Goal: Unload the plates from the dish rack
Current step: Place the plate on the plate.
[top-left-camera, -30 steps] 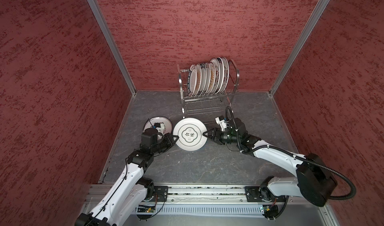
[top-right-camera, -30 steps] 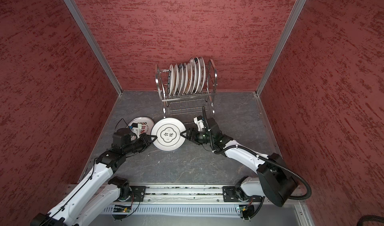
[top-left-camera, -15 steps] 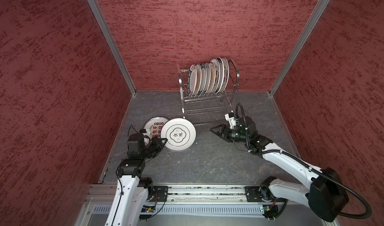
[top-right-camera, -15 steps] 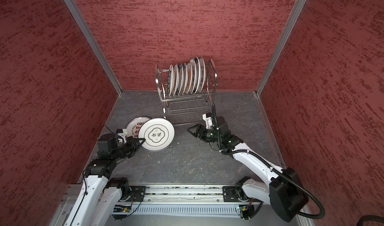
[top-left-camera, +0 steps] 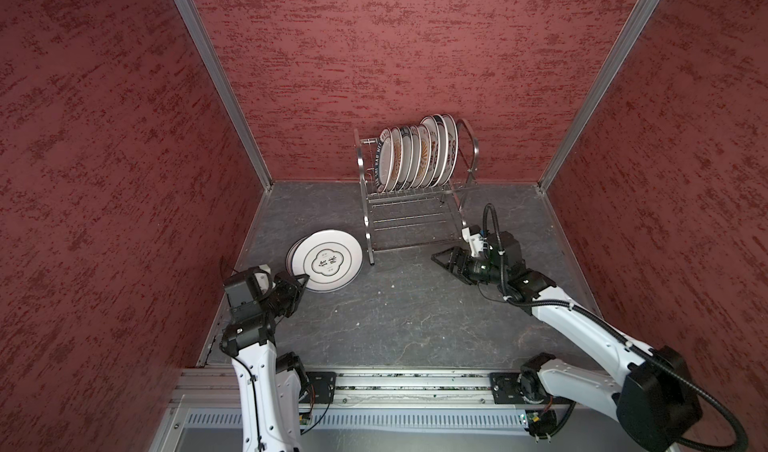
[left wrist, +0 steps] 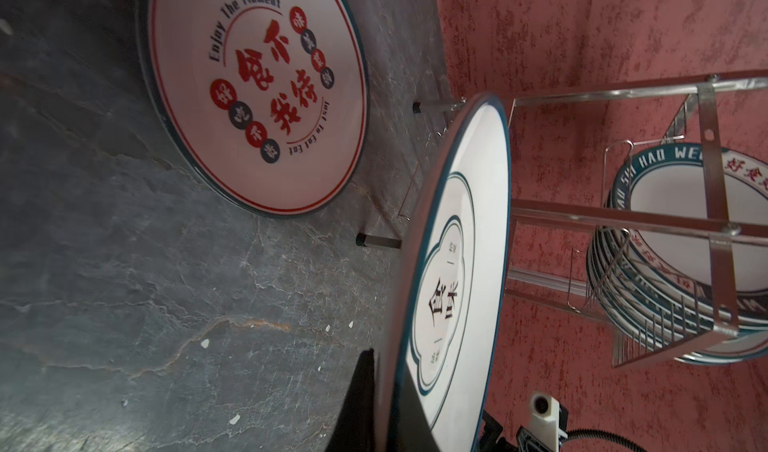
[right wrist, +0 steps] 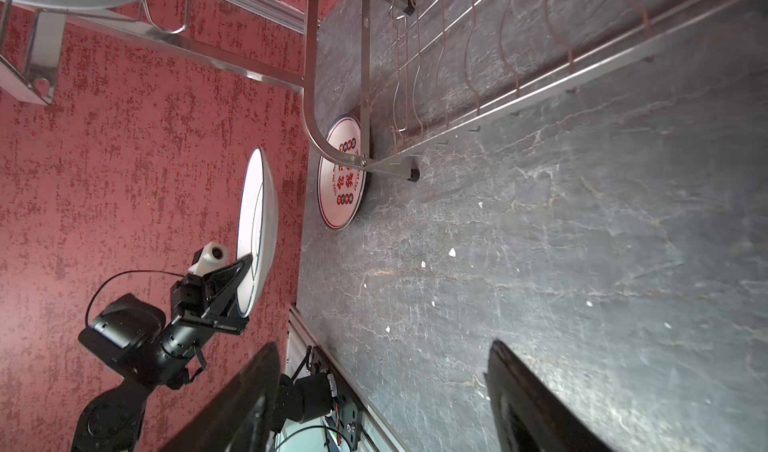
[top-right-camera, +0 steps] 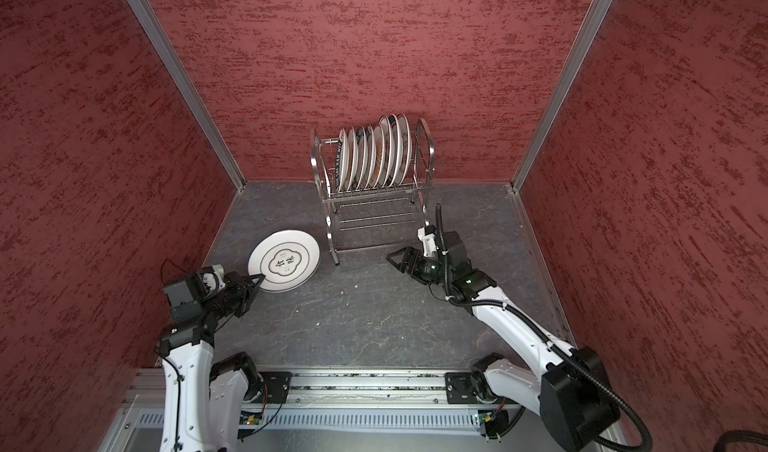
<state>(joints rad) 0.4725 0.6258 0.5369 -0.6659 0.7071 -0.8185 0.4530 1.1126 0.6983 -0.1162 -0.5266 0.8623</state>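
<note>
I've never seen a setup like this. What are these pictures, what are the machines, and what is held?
Two white robot arms stand on a rail, each ending in a two-fingered gripper. Two pictures look down from overhead; two come from cameras on the wrists. At the back, a steel dish rack holds upright plates in its upper tier. The left gripper pinches the rim of a plate with black characters, lifted off the grey table. A plate with red characters lies flat partly beneath it. The right gripper is open and empty, near the rack's front leg.
</note>
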